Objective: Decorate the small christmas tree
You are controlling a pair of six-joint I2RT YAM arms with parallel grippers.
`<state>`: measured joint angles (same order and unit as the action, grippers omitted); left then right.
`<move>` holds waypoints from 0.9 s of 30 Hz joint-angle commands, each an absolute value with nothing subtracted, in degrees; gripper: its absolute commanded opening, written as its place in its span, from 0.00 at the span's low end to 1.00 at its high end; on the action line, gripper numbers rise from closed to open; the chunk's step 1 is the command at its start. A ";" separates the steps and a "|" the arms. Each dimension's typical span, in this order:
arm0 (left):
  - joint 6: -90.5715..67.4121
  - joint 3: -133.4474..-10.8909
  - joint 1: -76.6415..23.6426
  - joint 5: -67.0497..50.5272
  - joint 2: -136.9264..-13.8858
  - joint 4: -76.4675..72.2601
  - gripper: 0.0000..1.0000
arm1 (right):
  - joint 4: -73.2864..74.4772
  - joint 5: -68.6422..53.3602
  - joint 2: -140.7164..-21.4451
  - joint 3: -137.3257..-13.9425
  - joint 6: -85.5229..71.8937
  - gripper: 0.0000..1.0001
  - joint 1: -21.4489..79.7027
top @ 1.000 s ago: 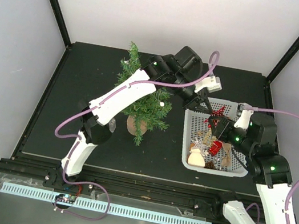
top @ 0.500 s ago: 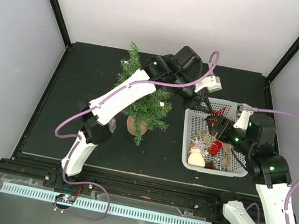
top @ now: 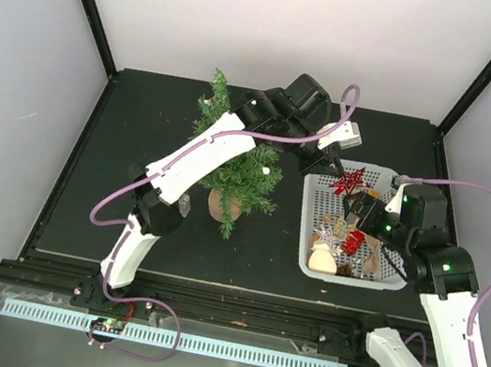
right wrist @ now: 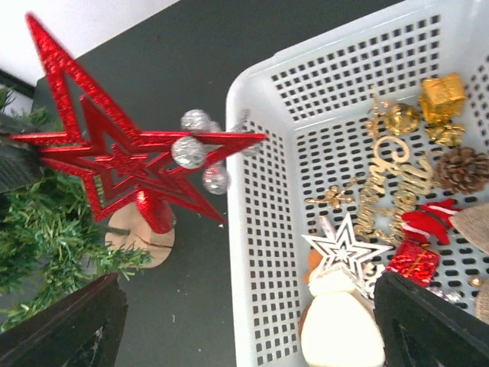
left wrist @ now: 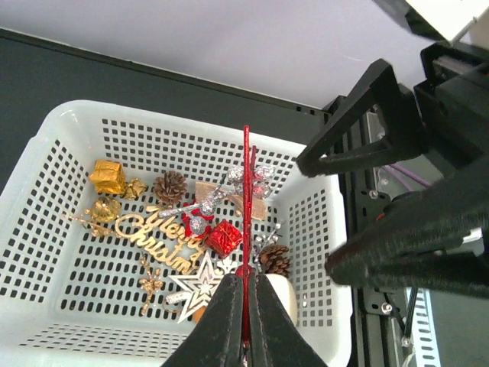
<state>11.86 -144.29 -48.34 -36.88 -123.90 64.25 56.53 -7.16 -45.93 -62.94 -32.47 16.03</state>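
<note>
The small christmas tree (top: 231, 157) stands left of the white basket (top: 303, 251) on its tan base (top: 222, 206). My left gripper (top: 333, 164) is shut on a glittery red star (top: 351, 180), held above the basket's far left corner. In the left wrist view the star (left wrist: 246, 191) shows edge-on, clamped between the jaws of that gripper (left wrist: 246, 306). My right gripper (top: 360, 208) stands open just in front and to the right of the star, over the basket. Its view shows the star (right wrist: 114, 153) flat-on beside the tree (right wrist: 38, 222), with nothing between the jaws of that gripper (right wrist: 252, 325).
The basket (left wrist: 46, 145) holds several ornaments: a white star (right wrist: 344, 248), a gold "Merry Christmas" sign (left wrist: 157, 237), a red gift box (left wrist: 224, 237), pine cones (left wrist: 170, 186) and a gold box (left wrist: 107, 176). Silver beads (right wrist: 199, 149) sit by the red star's point. Dark posts frame the table.
My right gripper has opened wide and let go of the red star. The left gripper, shut on the star, has carried it slightly up and away from the right gripper.
</note>
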 commanded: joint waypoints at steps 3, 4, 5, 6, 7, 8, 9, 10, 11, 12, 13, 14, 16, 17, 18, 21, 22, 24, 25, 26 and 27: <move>14.89 -146.18 -47.64 -37.77 -123.12 66.88 0.02 | 57.76 2.01 -39.42 -67.58 -36.20 0.84 16.22; 15.32 -145.90 -47.71 -38.09 -123.00 67.29 0.02 | 57.47 2.13 -39.18 -68.52 -36.14 0.81 16.18; 15.49 -145.57 -47.70 -38.06 -122.91 67.55 0.02 | 57.59 1.51 -39.69 -69.23 -35.83 0.79 16.22; 15.72 -145.22 -47.66 -37.91 -122.80 67.65 0.02 | 57.96 0.43 -40.70 -69.86 -35.37 0.76 16.18; 16.02 -145.12 -47.73 -37.94 -122.68 67.94 0.02 | 58.33 -0.40 -41.79 -70.29 -35.15 0.72 16.17; 16.38 -145.12 -47.72 -38.31 -122.63 68.30 0.01 | 58.53 -1.07 -42.62 -70.42 -35.08 0.69 16.17; 16.80 -145.07 -47.72 -38.66 -122.47 68.61 0.02 | 57.82 -2.05 -42.94 -70.06 -34.96 0.65 16.17; 17.25 -145.10 -47.77 -38.91 -122.24 68.97 0.01 | 56.70 -2.99 -42.93 -69.48 -34.75 0.62 16.16; 17.63 -145.08 -47.81 -39.14 -122.03 69.25 0.02 | 55.66 -3.49 -42.77 -68.91 -34.84 0.60 16.17; 17.81 -145.10 -47.88 -39.29 -121.70 69.48 0.02 | 54.59 -3.89 -42.81 -68.45 -34.89 0.58 16.18; 17.92 -145.11 -47.82 -39.46 -121.54 69.68 0.02 | 53.93 -4.69 -42.98 -67.96 -34.85 0.56 16.20; 18.19 -145.06 -47.84 -39.78 -121.28 69.87 0.01 | 53.31 -6.18 -43.24 -67.68 -34.59 0.54 16.17; 18.65 -145.02 -47.87 -40.35 -120.74 70.27 0.02 | 52.15 -9.06 -43.36 -67.16 -34.46 0.50 16.17; 18.76 -144.93 -47.83 -40.15 -120.50 70.31 0.02 | 51.21 -10.37 -43.09 -66.70 -34.34 0.48 16.17; 18.89 -144.89 -47.85 -39.77 -120.16 70.36 0.01 | 50.49 -11.67 -42.92 -66.41 -34.24 0.47 16.17; 20.01 -144.82 -47.94 -37.30 -118.73 70.52 0.02 | 50.14 -13.10 -42.61 -66.89 -34.56 0.48 16.17; 20.94 -144.84 -47.97 -36.25 -118.27 70.80 0.02 | 49.87 -13.99 -42.57 -67.08 -34.50 0.49 16.18; 23.43 -144.82 -48.44 -34.10 -117.16 72.12 0.02 | 49.45 -17.60 -43.16 -67.61 -33.86 0.49 16.17; 24.57 -144.81 -48.73 -32.87 -116.63 73.28 0.02 | 49.73 -19.36 -43.88 -68.09 -33.59 0.49 16.18; 25.79 -144.84 -49.04 -32.19 -116.22 74.39 0.01 | 50.05 -21.40 -44.73 -68.40 -33.00 0.49 16.17; 26.82 -144.82 -49.24 -31.60 -115.79 75.44 0.02 | 50.88 -22.73 -45.80 -68.95 -31.96 0.49 16.17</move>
<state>21.12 -144.16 -48.14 -35.51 -119.94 70.70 51.77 -14.61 -43.51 -66.89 -34.54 16.03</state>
